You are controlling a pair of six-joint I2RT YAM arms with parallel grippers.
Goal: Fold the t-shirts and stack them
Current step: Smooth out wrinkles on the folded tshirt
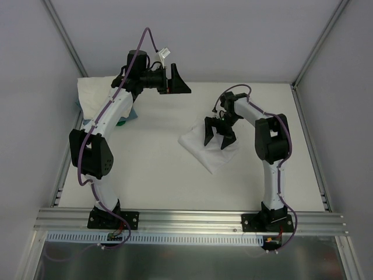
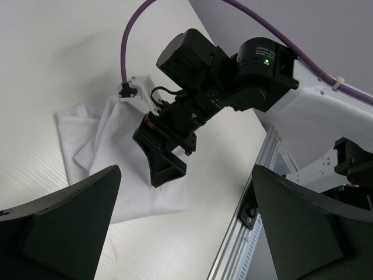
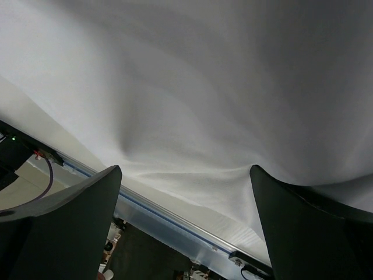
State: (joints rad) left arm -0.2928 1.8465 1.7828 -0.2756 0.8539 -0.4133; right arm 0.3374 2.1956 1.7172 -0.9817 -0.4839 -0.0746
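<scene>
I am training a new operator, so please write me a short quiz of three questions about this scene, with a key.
1. True or false: the jaws of the right arm are shut on the folded t-shirt.
2. Where does the heap of t-shirts lie? A) back-left corner of the table B) front-right corner C) centre
3. What colour is the small item beside the left arm?
Key: 1 false, they stand open. 2 A. 3 teal.
</scene>
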